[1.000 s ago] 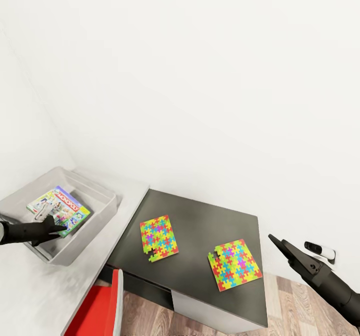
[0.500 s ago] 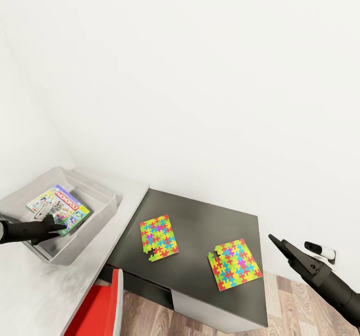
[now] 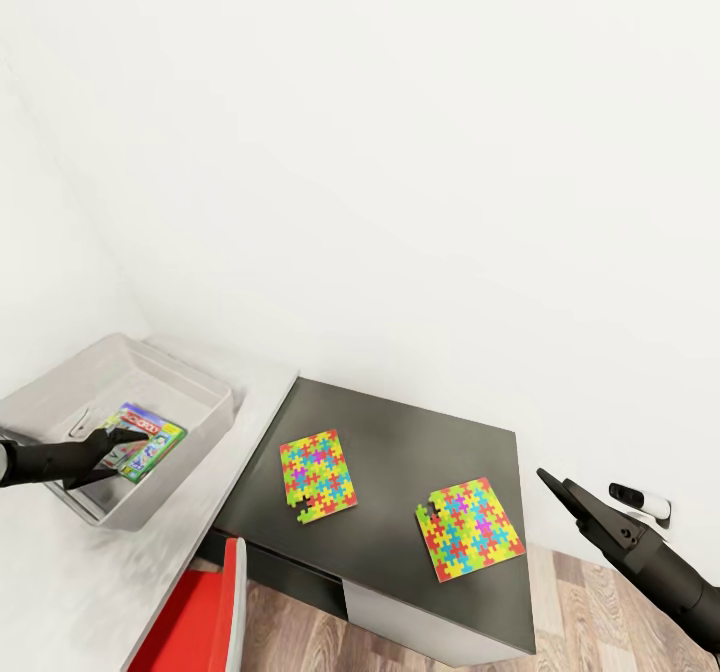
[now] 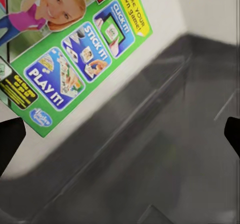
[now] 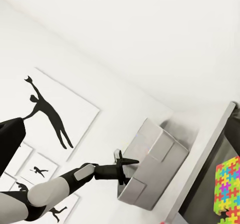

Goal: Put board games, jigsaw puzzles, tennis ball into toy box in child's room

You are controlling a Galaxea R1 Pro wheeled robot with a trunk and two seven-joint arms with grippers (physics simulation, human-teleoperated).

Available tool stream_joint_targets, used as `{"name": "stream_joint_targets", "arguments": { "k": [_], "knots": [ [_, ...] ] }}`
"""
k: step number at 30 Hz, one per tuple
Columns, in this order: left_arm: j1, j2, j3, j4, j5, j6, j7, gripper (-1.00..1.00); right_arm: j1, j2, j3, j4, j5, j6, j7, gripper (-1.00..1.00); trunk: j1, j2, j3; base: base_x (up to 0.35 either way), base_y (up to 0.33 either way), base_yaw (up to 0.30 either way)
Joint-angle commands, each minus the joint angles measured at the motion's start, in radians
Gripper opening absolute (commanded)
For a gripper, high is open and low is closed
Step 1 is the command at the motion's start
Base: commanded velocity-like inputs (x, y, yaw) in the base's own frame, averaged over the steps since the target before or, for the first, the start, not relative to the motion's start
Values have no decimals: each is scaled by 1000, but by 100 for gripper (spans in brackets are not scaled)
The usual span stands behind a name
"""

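The grey toy box [image 3: 205,392] stands on the pale end of the table [image 3: 60,572]. A green-edged board game [image 3: 148,440] lies flat on its floor; the left wrist view shows its printed cover [image 4: 75,49] on the bin floor [image 4: 150,174]. My left gripper [image 3: 118,450] [image 4: 120,136] hovers open over the box, nothing between its fingers. Two jigsaw puzzles [image 3: 318,474] [image 3: 470,528] lie on the table's dark lower section [image 3: 420,422]. My right gripper [image 3: 555,484] hangs open and empty beyond the table's right end. The tennis ball and the bed are out of view.
A red chair [image 3: 195,612] stands in front of the table near its pale end. A small white device [image 3: 640,500] sits low on the wall behind my right arm. Wooden floor [image 3: 590,592] lies right of the table. Framed figure pictures [image 5: 55,114] hang on the side wall.
The board game has left my left gripper and dropped from a tilted pose onto the toy box floor. The left gripper has opened and shifted slightly right. The right arm is unchanged.
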Motion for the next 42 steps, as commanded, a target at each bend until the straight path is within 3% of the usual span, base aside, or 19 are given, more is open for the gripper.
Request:
{"name": "stream_joint_targets", "arguments": {
  "k": [1,11,42],
  "knots": [
    [-1,-1,7,0,-8,6,-7,100,-1,0,0,0,-4,7,0,100,1,-2,-2,0,0,0],
    [-1,1,11,-10,12,10,-9,100,-1,0,0,0,-4,7,-1,100,1,-2,-2,0,0,0],
    [-1,1,13,-31,14,6,-7,100,-1,0,-1,0,-4,7,0,100,1,-2,-2,0,0,0]
  ]
}}
